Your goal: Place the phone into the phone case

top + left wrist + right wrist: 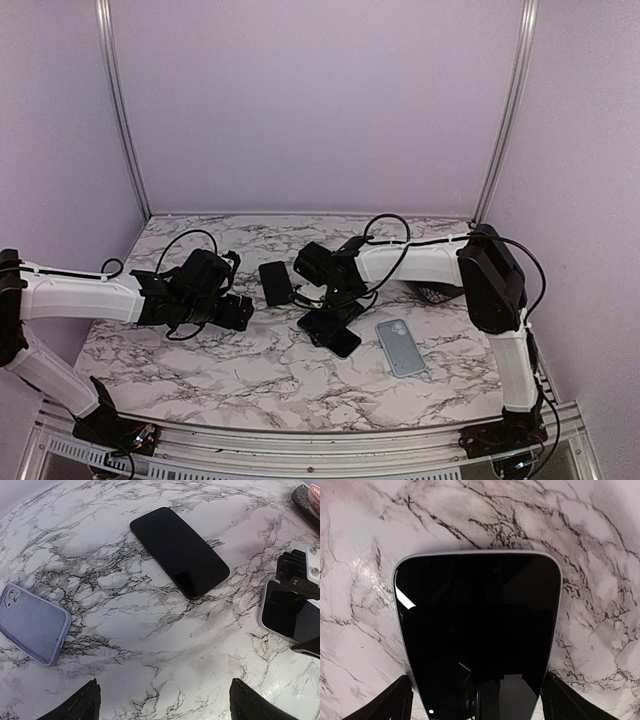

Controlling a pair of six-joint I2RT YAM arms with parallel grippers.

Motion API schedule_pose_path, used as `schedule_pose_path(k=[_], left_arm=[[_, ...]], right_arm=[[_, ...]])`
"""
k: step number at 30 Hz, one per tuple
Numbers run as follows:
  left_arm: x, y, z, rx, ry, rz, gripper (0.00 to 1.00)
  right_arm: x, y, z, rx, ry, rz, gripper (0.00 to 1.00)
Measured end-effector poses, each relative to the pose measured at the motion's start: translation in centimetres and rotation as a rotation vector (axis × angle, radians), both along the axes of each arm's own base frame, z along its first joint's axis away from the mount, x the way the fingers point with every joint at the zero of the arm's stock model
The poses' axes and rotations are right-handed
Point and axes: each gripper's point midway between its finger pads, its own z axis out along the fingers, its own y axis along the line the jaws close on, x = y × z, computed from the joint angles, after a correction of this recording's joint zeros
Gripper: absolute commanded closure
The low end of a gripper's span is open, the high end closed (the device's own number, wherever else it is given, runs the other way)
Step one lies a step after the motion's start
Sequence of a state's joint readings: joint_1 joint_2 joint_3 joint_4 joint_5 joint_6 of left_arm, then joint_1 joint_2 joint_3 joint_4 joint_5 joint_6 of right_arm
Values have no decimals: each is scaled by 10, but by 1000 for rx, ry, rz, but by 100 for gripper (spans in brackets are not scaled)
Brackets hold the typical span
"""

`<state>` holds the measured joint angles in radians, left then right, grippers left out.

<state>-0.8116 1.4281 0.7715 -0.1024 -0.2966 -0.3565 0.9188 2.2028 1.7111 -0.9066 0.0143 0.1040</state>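
A lavender phone case (400,347) lies camera-cutout up on the marble table; in the left wrist view the case (31,625) is at the left. Two dark phones lie in the top view, one (276,283) between the grippers and one (337,338) under my right gripper (328,310). My right gripper (477,702) is open, its fingers straddling a silver-rimmed phone (477,630) that lies flat, with a thin gap at the left finger. That phone (287,616) and an all-black phone (180,552) show in the left wrist view. My left gripper (240,312) (167,705) is open and empty.
A dark round object (435,292) sits under the right forearm; it also shows at the corner of the left wrist view (306,497). Lilac walls close the back and sides. Loose black cables (385,225) loop over the back of the table.
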Motion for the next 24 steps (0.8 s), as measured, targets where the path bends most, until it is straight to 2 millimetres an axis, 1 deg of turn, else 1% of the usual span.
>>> schedule_pose_path(k=[2,3,6,7,11,16,19,20,22,24], left_arm=[[0,0,-2,4,3,0,10],[0,0,-3,6,6,0,10],[0,0,-5,10,10,0,10],[0,0,-5,11,11,0,10],[-1,0,-7,12,15,-1,10],[-1,0,-7,12,16,-3,10],[-1,0,-7,12,16,-3,10],[-1,0,-7,12,16,-3,10],[-1,0,-7,12,16,-3,10],[-1,0,-7,12,16,-3,10]], right_arm=[[-2,-2,0,-11,5,1,15],[-3,-2,0,-16,7,4,20],[-6,-3,0,-25,10,14,42],[-6,-2,0,-25,12,12,44],[-7,0,1,-30,13,18,47],[-7,1,2,-24,11,14,55],[-7,1,5,-1,0,1,56],[-8,0,8,12,-6,-5,56],[-11,-3,21,51,-27,-19,58],[-14,-7,41,105,-64,-43,60]])
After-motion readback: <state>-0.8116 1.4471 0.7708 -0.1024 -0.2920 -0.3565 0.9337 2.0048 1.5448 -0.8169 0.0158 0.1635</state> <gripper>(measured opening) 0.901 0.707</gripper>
